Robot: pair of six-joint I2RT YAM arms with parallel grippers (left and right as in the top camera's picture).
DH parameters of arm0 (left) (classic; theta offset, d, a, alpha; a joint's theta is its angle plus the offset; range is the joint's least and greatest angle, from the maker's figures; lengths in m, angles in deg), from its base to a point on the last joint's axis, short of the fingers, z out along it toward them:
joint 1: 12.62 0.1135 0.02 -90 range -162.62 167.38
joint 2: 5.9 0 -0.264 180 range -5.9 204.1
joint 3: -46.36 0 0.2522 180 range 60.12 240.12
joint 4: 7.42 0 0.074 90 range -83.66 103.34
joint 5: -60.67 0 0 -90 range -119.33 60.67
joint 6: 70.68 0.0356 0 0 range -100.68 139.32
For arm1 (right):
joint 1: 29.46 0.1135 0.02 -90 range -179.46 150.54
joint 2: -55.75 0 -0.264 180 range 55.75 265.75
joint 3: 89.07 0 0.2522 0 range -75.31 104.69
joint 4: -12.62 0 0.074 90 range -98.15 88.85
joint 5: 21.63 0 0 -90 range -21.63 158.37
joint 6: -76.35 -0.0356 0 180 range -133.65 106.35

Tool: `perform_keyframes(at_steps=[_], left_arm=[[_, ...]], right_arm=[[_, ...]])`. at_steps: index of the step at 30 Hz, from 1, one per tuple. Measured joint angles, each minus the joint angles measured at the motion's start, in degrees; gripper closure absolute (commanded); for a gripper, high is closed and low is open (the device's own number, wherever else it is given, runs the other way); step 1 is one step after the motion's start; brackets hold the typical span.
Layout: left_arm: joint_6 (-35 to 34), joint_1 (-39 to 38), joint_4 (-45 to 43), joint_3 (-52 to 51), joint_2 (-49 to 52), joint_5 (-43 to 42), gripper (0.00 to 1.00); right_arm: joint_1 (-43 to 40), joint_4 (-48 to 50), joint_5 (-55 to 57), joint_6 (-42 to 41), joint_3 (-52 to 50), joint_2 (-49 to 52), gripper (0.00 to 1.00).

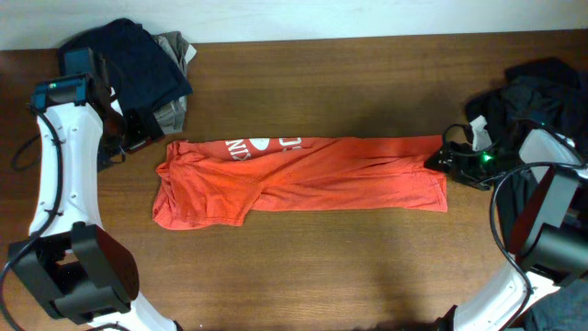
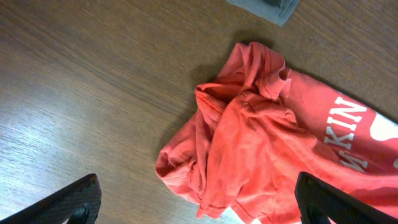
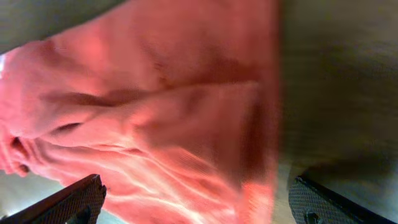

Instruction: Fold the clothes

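The orange-red T-shirt (image 1: 312, 175) lies on the table as a long band running left to right, with white lettering on its upper left part. Its left end is bunched and creased in the left wrist view (image 2: 261, 143). My left gripper (image 1: 136, 131) hovers just beyond the shirt's upper left corner, open and empty (image 2: 196, 193). My right gripper (image 1: 441, 158) is at the shirt's right end. It is open, with the shirt's edge (image 3: 155, 93) lying between and ahead of its fingers (image 3: 193, 196), and it grips nothing.
A pile of dark navy and tan folded garments (image 1: 147, 64) sits at the back left, and its grey corner shows in the left wrist view (image 2: 267, 7). A heap of dark clothing (image 1: 528, 87) lies at the right edge. Bare wooden table (image 1: 303, 267) spreads in front of the shirt.
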Motion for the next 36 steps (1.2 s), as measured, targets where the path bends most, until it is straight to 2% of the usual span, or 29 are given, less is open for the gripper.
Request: perform_keyframes(at_steps=[4, 7, 11, 16, 19, 22, 30, 36], left_arm=[[0.0, 0.0, 0.0, 0.0, 0.0, 0.0, 0.01], [0.0, 0.0, 0.0, 0.0, 0.0, -0.2, 0.01], [0.0, 0.0, 0.0, 0.0, 0.0, -0.2, 0.01], [0.0, 0.0, 0.0, 0.0, 0.0, -0.2, 0.01], [0.0, 0.0, 0.0, 0.0, 0.0, -0.2, 0.01], [0.0, 0.0, 0.0, 0.0, 0.0, -0.2, 0.01], [0.0, 0.0, 0.0, 0.0, 0.0, -0.2, 0.01], [0.0, 0.0, 0.0, 0.0, 0.0, -0.2, 0.01]], right_arm=[[2.8, 0.8, -1.5, -0.1, -0.2, 0.5, 0.17], [5.2, 1.1, -2.5, 0.2, -0.4, 1.4, 0.44], [6.9, 1.2, -2.4, -0.9, -1.0, 2.2, 0.57], [6.7, 1.4, 0.2, -3.3, -1.1, 2.5, 0.84], [6.1, 0.7, 1.5, -5.4, -0.9, 2.8, 0.94], [5.7, -2.3, 4.3, -7.3, 0.9, 3.0, 0.96], [5.7, -13.3, 24.3, -14.9, 12.0, 3.8, 0.96], [7.8, -18.6, 31.8, -18.1, 17.9, 3.4, 0.96]])
